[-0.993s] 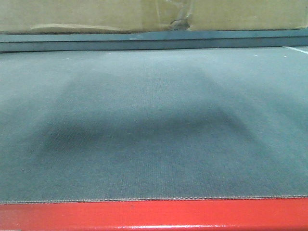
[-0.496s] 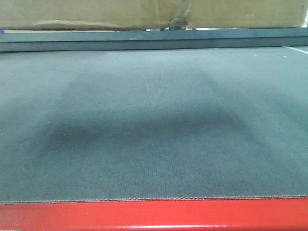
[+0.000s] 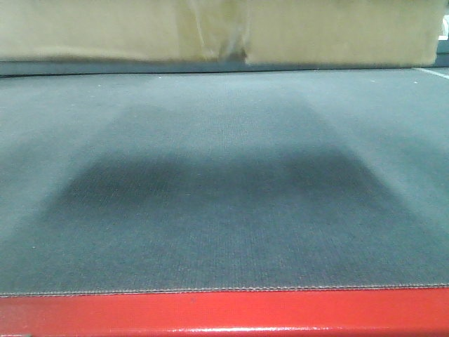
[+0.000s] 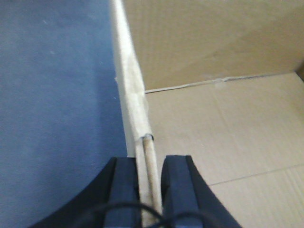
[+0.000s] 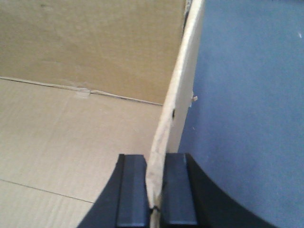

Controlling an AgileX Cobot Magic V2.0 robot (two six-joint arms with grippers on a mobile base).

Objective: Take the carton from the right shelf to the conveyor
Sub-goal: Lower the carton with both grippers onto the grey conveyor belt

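The carton [image 3: 105, 28] spans the far end of the conveyor [image 3: 224, 175]. Its lower edge is blurred, so it may be touching the belt or hanging just above it. A broad shadow [image 3: 224, 189] lies on the grey weave. The left hand [image 4: 151, 166] is clenched on the carton's left wall from above, and the right hand [image 5: 154, 166] likewise grips the right wall. The red front edge [image 3: 224, 312] runs nearest the camera.

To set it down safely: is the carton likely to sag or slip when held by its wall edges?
The carton looks empty inside, so probably light. The left gripper and right gripper pinch thin walls, which may flex. Its matte board likely resists slipping.
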